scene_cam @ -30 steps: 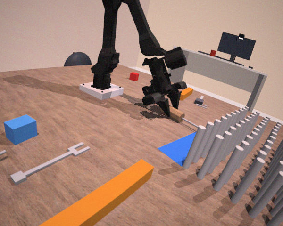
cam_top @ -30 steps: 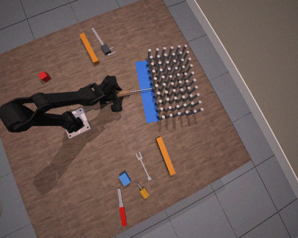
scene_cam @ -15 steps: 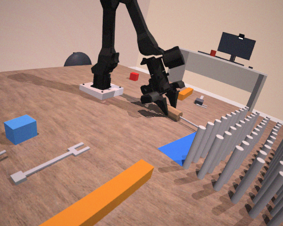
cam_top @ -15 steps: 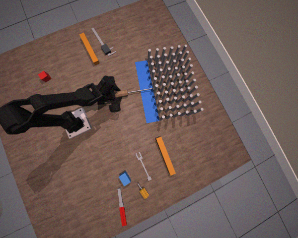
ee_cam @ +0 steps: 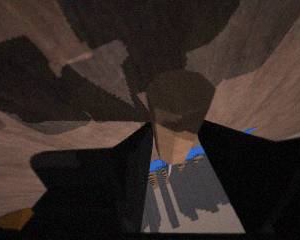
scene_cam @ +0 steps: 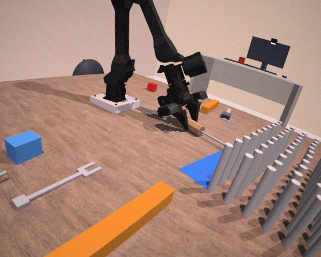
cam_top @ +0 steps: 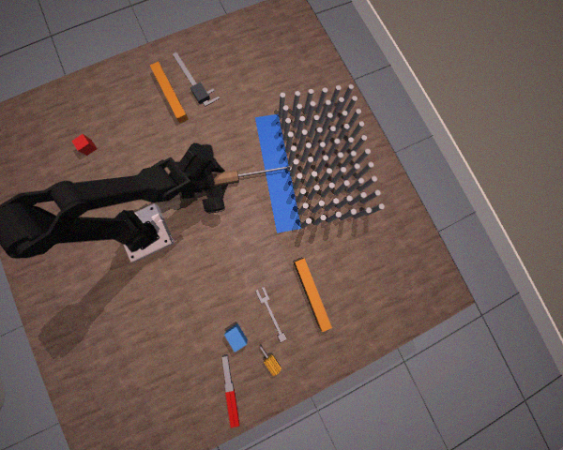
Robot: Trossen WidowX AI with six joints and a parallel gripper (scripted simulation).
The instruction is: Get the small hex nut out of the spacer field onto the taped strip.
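My gripper (cam_top: 221, 178) (scene_cam: 191, 125) (ee_cam: 173, 125) is shut on the wooden handle (cam_top: 229, 177) (scene_cam: 196, 128) (ee_cam: 177, 145) of a thin metal rod tool, low over the table. Its rod (cam_top: 262, 172) (scene_cam: 212, 137) crosses above the blue taped strip (cam_top: 268, 140) (scene_cam: 198, 168) (ee_cam: 159, 164). The rod's tip is at the front row of the standing grey spacers (cam_top: 322, 143) (scene_cam: 220, 168) (ee_cam: 205, 187); whether it touches one I cannot tell. The spacers stand upright in rows. The hex nut cannot be made out in any view.
Orange bars (cam_top: 169, 92) (cam_top: 312, 295) (scene_cam: 113, 224) lie on both sides. A grey tool with a dark block (cam_top: 200, 93) lies beyond the far bar. A fork tool (cam_top: 273, 317) (scene_cam: 54, 185), blue block (cam_top: 235, 337) (scene_cam: 22, 146), yellow-handled tool (cam_top: 272, 365) and red-handled tool (cam_top: 232, 409) lie opposite.
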